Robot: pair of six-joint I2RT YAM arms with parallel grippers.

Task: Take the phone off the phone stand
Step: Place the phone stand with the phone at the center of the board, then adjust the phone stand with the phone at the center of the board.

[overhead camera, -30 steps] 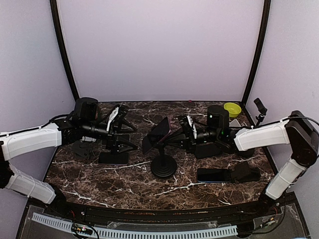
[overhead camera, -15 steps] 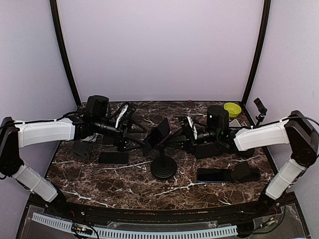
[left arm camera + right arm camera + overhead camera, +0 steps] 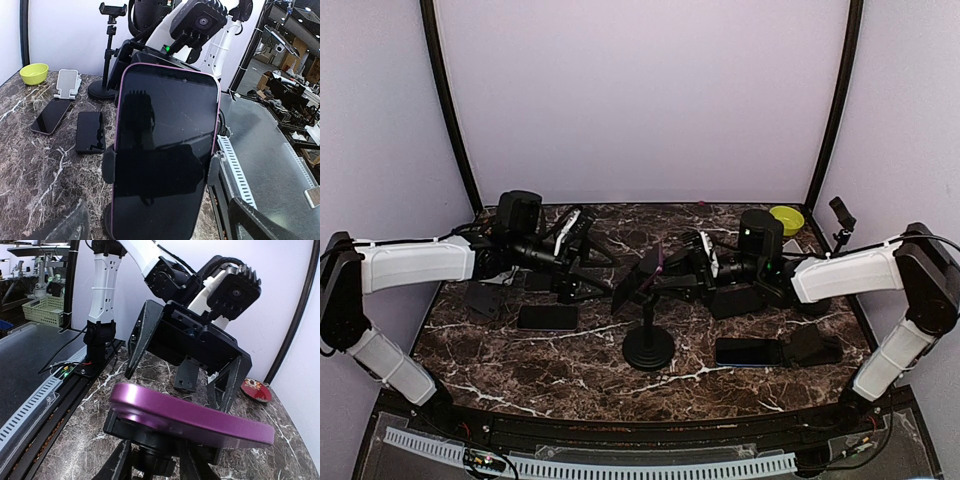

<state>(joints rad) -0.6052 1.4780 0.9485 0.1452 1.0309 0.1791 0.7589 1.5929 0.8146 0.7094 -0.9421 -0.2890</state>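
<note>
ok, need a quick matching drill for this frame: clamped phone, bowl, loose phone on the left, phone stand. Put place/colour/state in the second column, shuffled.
Things:
1. cased phone
2. bowl
3. loose phone
4. phone stand

Descriptions:
A. yellow-green, far right corner of the table
B. black, round base, mid-table
C. purple-edged, clamped up off the table
D. lying flat, left side of the table

Pairs: 1-C, 2-A, 3-D, 4-B
</note>
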